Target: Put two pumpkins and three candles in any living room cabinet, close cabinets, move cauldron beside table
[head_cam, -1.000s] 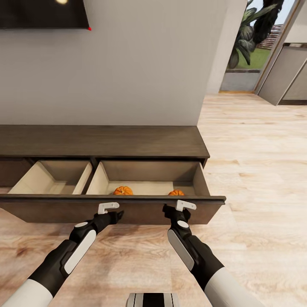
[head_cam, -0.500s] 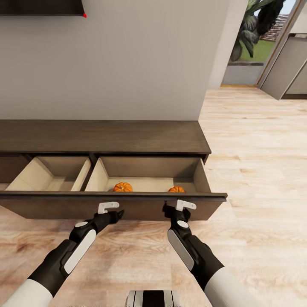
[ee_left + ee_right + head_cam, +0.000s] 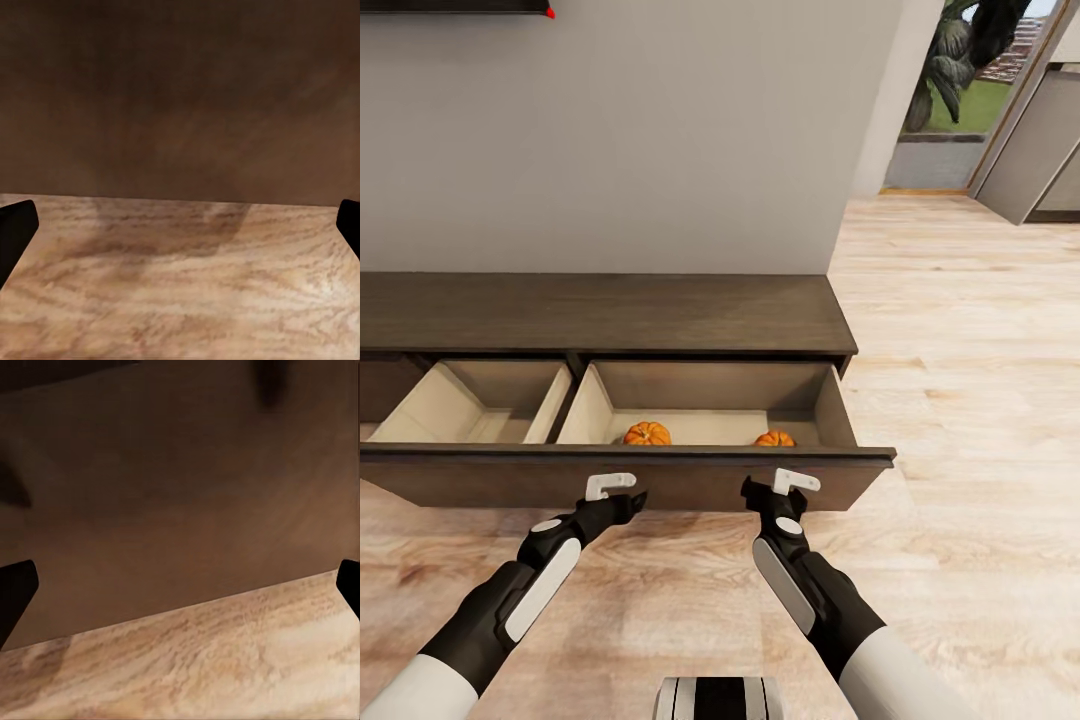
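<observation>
The long dark-brown cabinet [image 3: 600,315] stands against the wall with its drawer [image 3: 660,480] pulled out. Two orange pumpkins [image 3: 648,433] [image 3: 774,438] lie in the drawer's right compartment, by its front wall. My left gripper [image 3: 628,500] and right gripper [image 3: 760,492] are both low against the drawer's outer front, a hand's width apart. Each wrist view shows the brown front close up, with the left gripper [image 3: 180,225] and the right gripper [image 3: 180,592] open and nothing between the fingers. The candles, cauldron and table are out of view.
The drawer's left compartment [image 3: 470,405] has pale walls. Light wood plank floor [image 3: 970,400] runs to the right of the cabinet toward a glass garden door [image 3: 960,100]. A grey wall [image 3: 660,130] rises behind the cabinet.
The whole picture has shifted a little, with the cabinet and wall sliding upward as the camera moved. Both grippers stay at the drawer front, and the pumpkins lie where they were.
</observation>
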Available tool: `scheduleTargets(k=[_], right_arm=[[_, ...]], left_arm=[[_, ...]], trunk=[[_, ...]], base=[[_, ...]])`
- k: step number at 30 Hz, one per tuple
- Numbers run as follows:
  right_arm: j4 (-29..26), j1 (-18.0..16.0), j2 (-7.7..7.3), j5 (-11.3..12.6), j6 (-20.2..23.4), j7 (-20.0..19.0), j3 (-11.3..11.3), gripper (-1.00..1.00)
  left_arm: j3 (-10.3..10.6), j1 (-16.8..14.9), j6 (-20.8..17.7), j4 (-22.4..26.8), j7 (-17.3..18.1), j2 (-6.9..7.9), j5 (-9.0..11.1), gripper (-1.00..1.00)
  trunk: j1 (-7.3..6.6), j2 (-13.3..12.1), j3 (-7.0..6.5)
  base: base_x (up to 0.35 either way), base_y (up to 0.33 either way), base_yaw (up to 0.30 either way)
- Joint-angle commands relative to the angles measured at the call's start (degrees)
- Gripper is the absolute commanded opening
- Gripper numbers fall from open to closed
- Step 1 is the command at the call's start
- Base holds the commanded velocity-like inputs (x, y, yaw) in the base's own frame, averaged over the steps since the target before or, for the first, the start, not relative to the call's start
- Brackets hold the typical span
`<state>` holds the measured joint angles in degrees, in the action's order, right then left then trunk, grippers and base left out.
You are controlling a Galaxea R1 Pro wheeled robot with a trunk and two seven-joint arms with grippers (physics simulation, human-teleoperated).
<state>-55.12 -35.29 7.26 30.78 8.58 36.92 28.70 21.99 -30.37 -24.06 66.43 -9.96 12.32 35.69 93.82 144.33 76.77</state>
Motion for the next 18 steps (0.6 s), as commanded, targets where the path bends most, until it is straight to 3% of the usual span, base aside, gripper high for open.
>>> scheduleTargets(k=[1,4,10,18], right_arm=[[-0.1,0.0,-0.07,0.2,-0.1,0.4,0.1,1.00],[-0.1,0.0,-0.13,0.2,-1.7,0.4,0.2,1.00],[-0.1,0.0,-0.10,-1.3,-2.7,0.4,0.2,1.00],[0.0,0.0,-0.06,-1.7,-2.9,0.3,0.1,1.00]], left_arm=[[0.2,0.0,-0.1,0.1,-0.6,0.07,0.6,1.00],[0.3,0.0,0.7,0.1,-0.6,0.07,0.6,1.00],[0.3,0.1,8.6,0.0,-0.2,0.08,0.6,1.00],[0.3,0.2,9.9,0.0,-0.1,0.08,0.6,1.00]], trunk=[[-0.01,0.0,0.04],[-0.01,0.0,0.04],[-0.01,0.0,0.04],[-0.01,0.0,0.04]], base=[[0.000,0.000,0.000],[0.000,0.000,0.000],[0.000,0.000,0.000],[0.000,0.000,0.000]])
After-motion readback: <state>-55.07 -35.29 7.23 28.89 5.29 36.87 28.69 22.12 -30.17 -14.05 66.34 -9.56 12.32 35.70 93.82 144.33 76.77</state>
